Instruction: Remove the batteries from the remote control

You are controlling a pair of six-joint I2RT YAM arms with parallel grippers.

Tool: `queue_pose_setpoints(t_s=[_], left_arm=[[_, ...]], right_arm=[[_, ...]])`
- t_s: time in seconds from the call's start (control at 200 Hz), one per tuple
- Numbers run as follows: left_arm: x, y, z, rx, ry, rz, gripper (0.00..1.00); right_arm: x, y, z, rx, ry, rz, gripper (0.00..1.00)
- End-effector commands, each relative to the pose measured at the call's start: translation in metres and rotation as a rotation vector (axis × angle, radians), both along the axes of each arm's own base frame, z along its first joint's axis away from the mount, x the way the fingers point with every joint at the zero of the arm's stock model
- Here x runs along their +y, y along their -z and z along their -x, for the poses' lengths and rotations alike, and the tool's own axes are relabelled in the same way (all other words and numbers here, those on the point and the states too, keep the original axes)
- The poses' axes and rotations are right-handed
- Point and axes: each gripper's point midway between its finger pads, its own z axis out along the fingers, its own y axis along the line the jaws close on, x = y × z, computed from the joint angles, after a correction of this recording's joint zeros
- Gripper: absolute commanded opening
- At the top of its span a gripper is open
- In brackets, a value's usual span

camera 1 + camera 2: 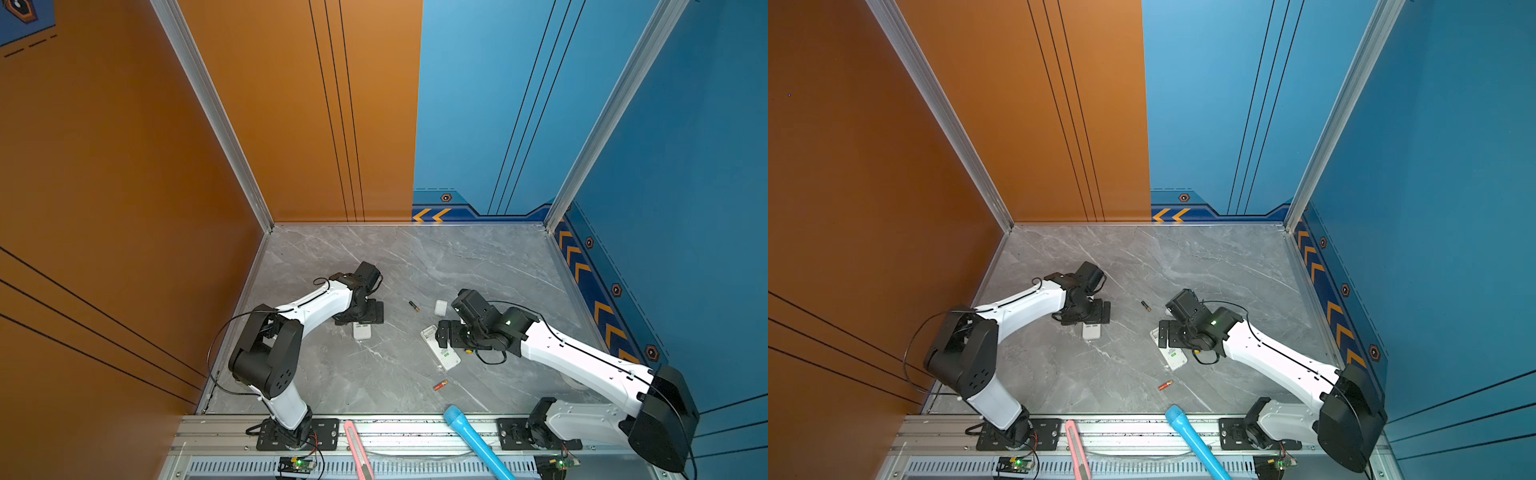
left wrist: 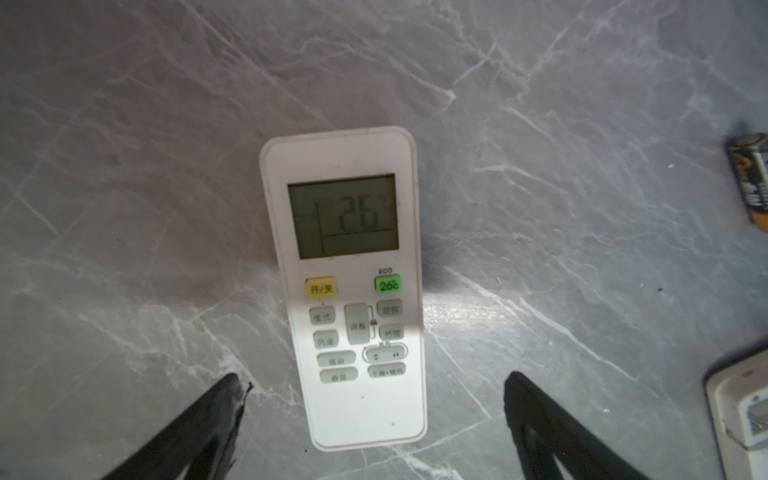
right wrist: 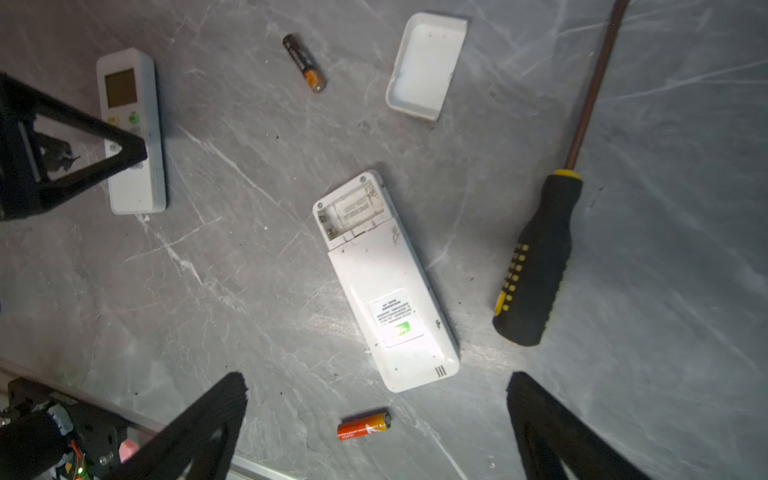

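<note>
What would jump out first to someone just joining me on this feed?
The face-down white remote, its battery compartment open and empty, lies below the right hand, its cover lying apart. A black-and-orange battery and a red-orange battery lie loose near it. A second remote, face up and showing 26, sits under the open left hand.

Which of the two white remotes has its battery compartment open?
The face-down remote beside the screwdriver: its cover is off and its bay looks empty. The other remote lies buttons-up, display showing.
</note>
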Motion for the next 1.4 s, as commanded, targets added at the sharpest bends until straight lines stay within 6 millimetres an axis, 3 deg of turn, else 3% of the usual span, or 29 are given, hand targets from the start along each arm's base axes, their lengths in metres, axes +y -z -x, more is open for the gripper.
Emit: queue_pose_setpoints(t_s=[0.0, 0.12, 0.36, 0.531, 0.686, 0.766, 0.966, 1.041, 1.211, 1.396], left_arm=[[0.002, -0.002, 0.004, -0.002, 0.016, -0.02, 1.0], [0.011, 0.009, 0.004, 0.025, 0.007, -0.055, 0.97], [0.007, 0.023, -0.005, 0.05, 0.038, -0.102, 0.91], [0.008, 0.037, -0.009, 0.074, 0.029, -0.145, 0.88], [0.0, 0.042, -0.007, 0.091, 0.036, -0.116, 0.61], [-0.001, 0.04, -0.004, 0.09, 0.033, -0.096, 0.51], [-0.003, 0.024, -0.001, 0.052, 0.004, -0.024, 0.38], [-0.007, 0.009, -0.006, 0.011, -0.032, 0.041, 0.37], [-0.037, -0.053, -0.026, -0.146, -0.158, 0.414, 0.35], [-0.058, -0.08, -0.029, -0.21, -0.261, 0.703, 0.35]], right_arm=[[0.005, 0.02, 0.031, 0.096, -0.058, 0.015, 1.0], [0.01, 0.025, 0.037, 0.091, -0.059, -0.002, 1.0], [0.024, 0.016, 0.029, 0.048, -0.089, -0.032, 1.0], [0.045, 0.011, 0.021, 0.04, -0.116, -0.086, 1.0], [0.056, 0.004, 0.008, 0.036, -0.115, -0.146, 1.0], [0.057, -0.002, 0.0, 0.033, -0.105, -0.178, 1.0], [0.067, -0.017, -0.02, 0.011, -0.094, -0.316, 1.0], [0.074, -0.022, -0.025, -0.005, -0.105, -0.362, 1.0], [0.094, -0.043, -0.038, -0.084, -0.142, -0.455, 1.0], [0.113, -0.059, -0.052, -0.148, -0.212, -0.471, 0.99]])
